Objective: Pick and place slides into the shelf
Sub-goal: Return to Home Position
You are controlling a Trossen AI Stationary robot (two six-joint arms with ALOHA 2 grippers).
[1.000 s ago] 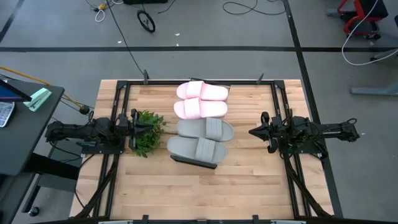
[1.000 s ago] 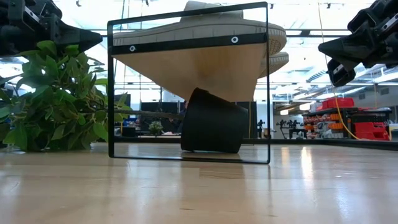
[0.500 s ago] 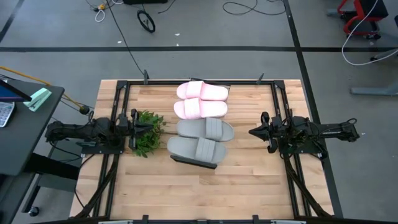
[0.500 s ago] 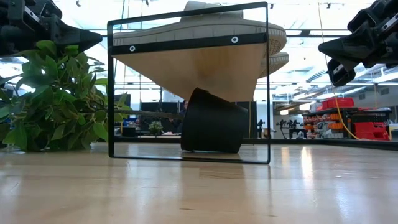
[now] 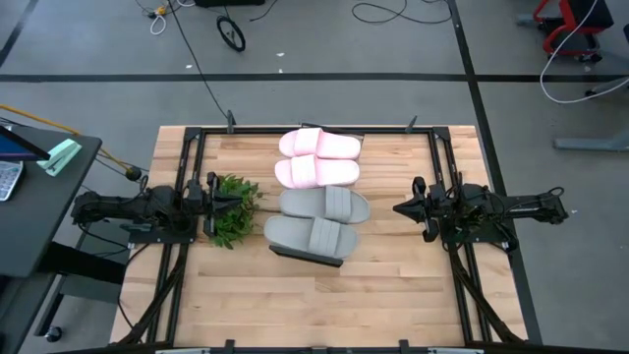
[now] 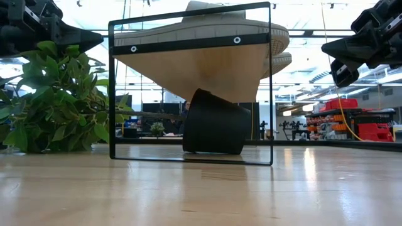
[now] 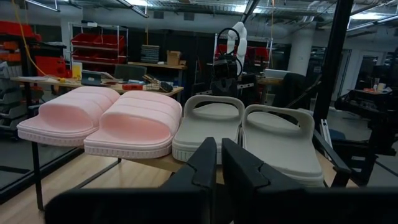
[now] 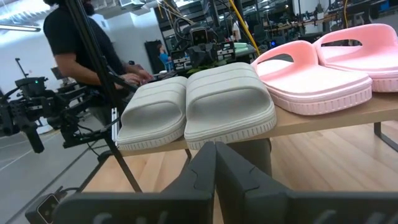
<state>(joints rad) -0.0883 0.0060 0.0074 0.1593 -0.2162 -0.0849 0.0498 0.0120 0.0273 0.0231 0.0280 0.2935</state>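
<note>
1. The shelf [image 5: 311, 257] stands in the middle of the table [image 5: 295, 305], its length running from the far edge toward the near side. All four slides lie in a row on its top.
2. The pink slides [image 5: 319, 145] take the far end and the grey slides [image 5: 324, 206] the near end, each touching its neighbour.
3. The pink pair's banded ends face the left arm and the grey pair's face the right arm. On both long sides the soles come out to the plank's edge.
4. To the right of the shelf there is bare wood all the way to the right arm, and the near half of the table is bare too.
5. On the left the plant [image 5: 234, 214] fills the gap between the shelf and the left arm, its leaves just beside the grey slides.
6. The left gripper [image 7: 219, 163] hangs above the table over the plant's leaves, pointed at the shelf. Its fingers [image 7: 205, 163] are pressed nearly together with only a sliver between them, and they hold nothing.
7. The right gripper [image 8: 215, 163] hangs well apart from the shelf, aimed at the grey pair. Its fingers [image 8: 200, 167] are closed together, empty, touching neither slide nor shelf.
8. From table height both grippers sit clear of the wood, at about the level of the shelf's top.
9. A person [image 8: 68, 31] in a dark shirt stands beyond the table's near left corner.
</note>
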